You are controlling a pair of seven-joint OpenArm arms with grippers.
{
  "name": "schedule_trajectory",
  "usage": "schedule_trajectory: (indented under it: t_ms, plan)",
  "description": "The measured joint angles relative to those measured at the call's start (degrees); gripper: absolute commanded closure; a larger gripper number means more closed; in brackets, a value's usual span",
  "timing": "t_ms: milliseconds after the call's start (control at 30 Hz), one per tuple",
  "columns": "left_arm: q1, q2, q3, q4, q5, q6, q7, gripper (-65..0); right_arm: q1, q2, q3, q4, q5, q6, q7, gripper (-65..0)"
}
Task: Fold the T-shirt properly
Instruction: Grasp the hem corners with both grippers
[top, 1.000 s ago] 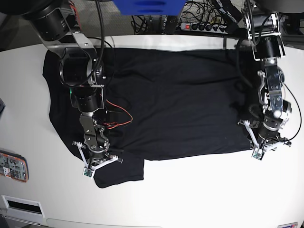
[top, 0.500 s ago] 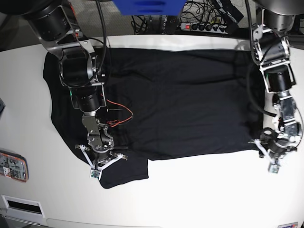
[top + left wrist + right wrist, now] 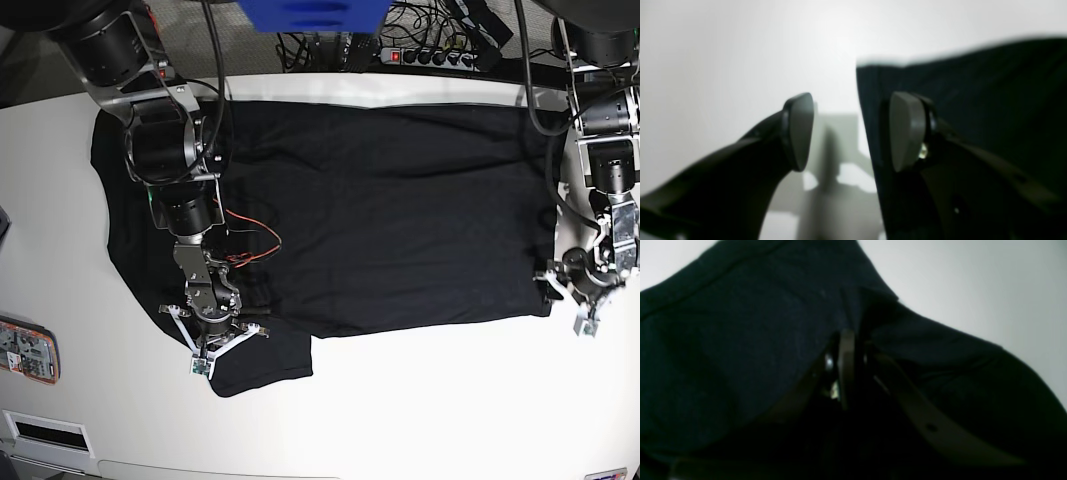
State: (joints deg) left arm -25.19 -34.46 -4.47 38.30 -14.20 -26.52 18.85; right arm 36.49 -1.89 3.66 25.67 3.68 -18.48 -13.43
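- Since the earlier frames the left claw (image 3: 590,300) has come down, spread its jaws and drawn outward past the shirt's edge; the right claw (image 3: 212,338) has barely shifted, and the sleeve has slid a little with it.
- Nearest me, a flap of black sleeve lies on the white desk (image 3: 420,410) by the front edge, just below the right claw.
- The right claw is clenched on a pinch of that cloth: in its wrist view the jaws (image 3: 846,370) meet with fabric bunched and tented around them.
- At the desk's other side the left claw is open. Its wrist view shows two pads (image 3: 800,130) well apart with bare desk between them; one pad sits over the shirt's edge, and I cannot tell whether it touches. Nothing is held.
- Farther back the T-shirt (image 3: 380,210) lies spread flat across the middle of the desk, hem toward the left claw, sleeves toward the right arm, its far edge near the back of the desk.
- By my judgement the cloth is light, limp and matte. It will drape and drag rather than keep shape, so corners and hems are the places to pinch, both layers together.
- Beyond the desk, cables and a power strip (image 3: 430,55) run along the back.
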Motion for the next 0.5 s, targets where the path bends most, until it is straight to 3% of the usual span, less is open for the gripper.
schedule_trajectory:
  t_ms: [233, 500]
  plan:
    - [-0.5, 1.3, 2.8, -5.0, -3.9, 0.2, -6.8, -32.6, 0.0, 0.0, 0.0, 0.0, -0.1, 0.0, -0.2, 0.0]
    - [-0.9, 4.3, 2.5, -5.7, -4.5, 0.9, -9.0, -32.5, -0.4, 0.0, 0.0, 3.4, 0.0, 0.0, -1.6, 0.0]
